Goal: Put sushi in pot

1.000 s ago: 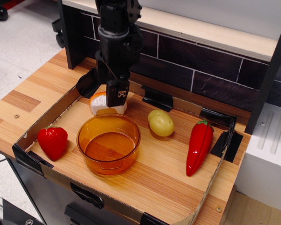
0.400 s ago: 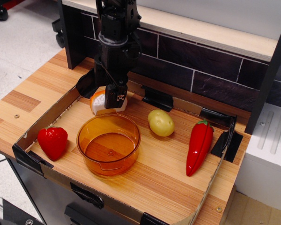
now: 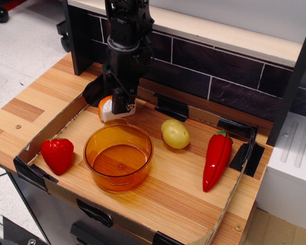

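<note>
The sushi (image 3: pixel 107 109), white with an orange rim, sits between my gripper's fingers just behind the pot's far rim and rests on the board. My gripper (image 3: pixel 120 106) comes down from above and is shut on the sushi, hiding its right side. The orange translucent pot (image 3: pixel 118 155) stands empty and upright in front of the gripper, at the left middle of the tray.
A red strawberry (image 3: pixel 57 154) lies left of the pot. A yellow-green toy fruit (image 3: pixel 175 133) and a red pepper (image 3: pixel 217 159) lie to its right. A low cardboard wall (image 3: pixel 56 128) rims the wooden board. A dark tiled wall (image 3: pixel 219 81) stands behind.
The gripper has closed in on the sushi and come down slightly. The sushi has shifted back and a little left, showing less of itself on the board.
</note>
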Motion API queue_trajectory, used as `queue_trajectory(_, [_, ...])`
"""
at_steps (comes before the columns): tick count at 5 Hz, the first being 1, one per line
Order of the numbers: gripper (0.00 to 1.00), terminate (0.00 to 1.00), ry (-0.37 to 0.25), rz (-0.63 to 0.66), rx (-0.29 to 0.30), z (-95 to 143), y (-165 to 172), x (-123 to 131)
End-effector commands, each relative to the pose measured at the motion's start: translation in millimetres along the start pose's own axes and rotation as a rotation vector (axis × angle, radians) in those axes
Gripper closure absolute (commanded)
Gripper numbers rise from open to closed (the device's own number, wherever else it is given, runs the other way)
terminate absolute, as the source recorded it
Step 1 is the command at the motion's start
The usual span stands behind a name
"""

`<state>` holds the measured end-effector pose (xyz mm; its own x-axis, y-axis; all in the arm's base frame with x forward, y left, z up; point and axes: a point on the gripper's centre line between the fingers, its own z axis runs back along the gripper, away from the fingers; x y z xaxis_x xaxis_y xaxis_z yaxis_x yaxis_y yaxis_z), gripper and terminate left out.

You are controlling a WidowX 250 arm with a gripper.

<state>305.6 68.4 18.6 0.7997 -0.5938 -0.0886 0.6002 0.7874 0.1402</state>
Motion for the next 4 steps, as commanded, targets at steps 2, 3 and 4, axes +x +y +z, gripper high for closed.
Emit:
queue_trajectory(2, [1.0, 0.0, -0.161, 0.048, 0.022, 72.3, 3.8, 3.6])
queue_trajectory(3, [1.0, 0.0, -0.21, 0.037, 0.07, 90.4, -13.4, 1.5])
queue_trajectory(4, [1.0, 0.0, -0.242, -0.068, 0.072, 97.4, -43.4, -9.6])
